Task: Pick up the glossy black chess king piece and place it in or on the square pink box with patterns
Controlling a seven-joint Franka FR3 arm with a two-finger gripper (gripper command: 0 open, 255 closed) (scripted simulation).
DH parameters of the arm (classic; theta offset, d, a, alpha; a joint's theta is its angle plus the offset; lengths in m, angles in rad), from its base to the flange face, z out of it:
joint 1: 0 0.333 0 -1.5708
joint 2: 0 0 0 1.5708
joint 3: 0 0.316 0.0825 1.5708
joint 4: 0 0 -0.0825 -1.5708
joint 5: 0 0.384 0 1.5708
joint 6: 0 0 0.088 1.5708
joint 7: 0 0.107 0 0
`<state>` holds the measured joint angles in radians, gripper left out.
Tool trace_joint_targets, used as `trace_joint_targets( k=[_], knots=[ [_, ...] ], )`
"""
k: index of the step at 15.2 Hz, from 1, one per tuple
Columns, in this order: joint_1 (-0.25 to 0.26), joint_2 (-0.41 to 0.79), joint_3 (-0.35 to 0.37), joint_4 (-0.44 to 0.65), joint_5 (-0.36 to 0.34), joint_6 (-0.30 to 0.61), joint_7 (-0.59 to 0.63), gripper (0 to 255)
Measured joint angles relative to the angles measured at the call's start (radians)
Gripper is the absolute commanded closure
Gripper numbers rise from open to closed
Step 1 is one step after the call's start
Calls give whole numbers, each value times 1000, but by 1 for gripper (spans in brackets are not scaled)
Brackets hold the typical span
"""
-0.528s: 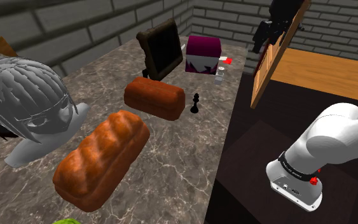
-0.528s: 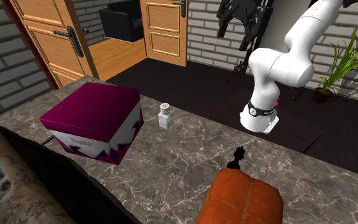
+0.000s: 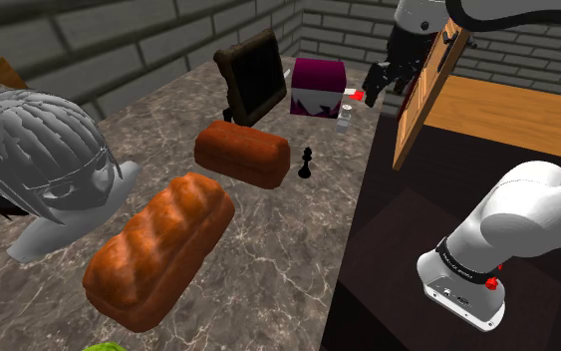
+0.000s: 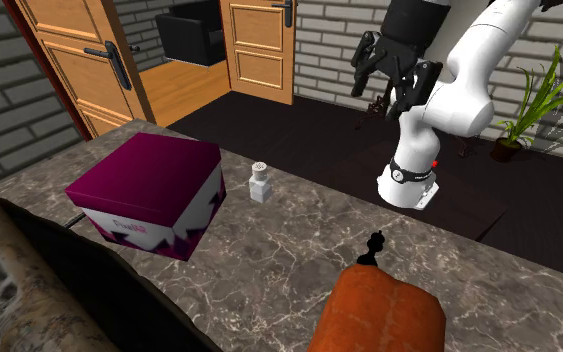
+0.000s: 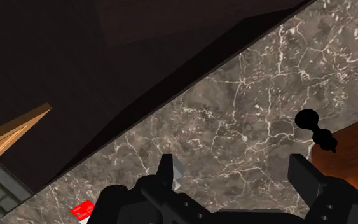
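Note:
The black chess king [image 3: 307, 162] stands upright on the marble table [image 3: 268, 239], just beside the nearer end of a brown bread loaf [image 3: 241, 152]. Further back is the pink box [image 3: 318, 87], magenta on top with white patterned sides. My gripper [image 3: 374, 84] hangs open in the air over the table's edge, well above both, with nothing between its fingers. In the second exterior view the gripper [image 4: 385, 88] is high behind the king [image 4: 372, 248] and the box [image 4: 149, 190]. In the wrist view the king [image 5: 316, 127] lies ahead of the open gripper [image 5: 234, 178].
A small white shaker [image 3: 346, 118] and a red card [image 3: 358, 96] lie by the box. A dark framed panel [image 3: 253, 75] leans behind the loaf. A second loaf [image 3: 158, 247] and a grey bust [image 3: 39, 160] fill the near table. A wooden door [image 3: 427, 85] stands close to the gripper.
The gripper has come down and moved toward the table edge near the box. King, box and loaves have stayed put.

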<state>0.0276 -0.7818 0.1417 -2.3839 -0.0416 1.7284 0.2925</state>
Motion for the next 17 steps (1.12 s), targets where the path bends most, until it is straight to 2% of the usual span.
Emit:
trace_joint_targets(
  k=[4, 10, 15, 17],
  knots=[
    [6, 58, 77, -47, 34, 111, 110, 0],
    [-1, 203, 203, -54, 58, 273, 283, 0],
    [-26, 351, 309, -25, 35, 396, 437, 0],
    [-33, 379, 323, -30, 26, 430, 460, 0]
  ],
)
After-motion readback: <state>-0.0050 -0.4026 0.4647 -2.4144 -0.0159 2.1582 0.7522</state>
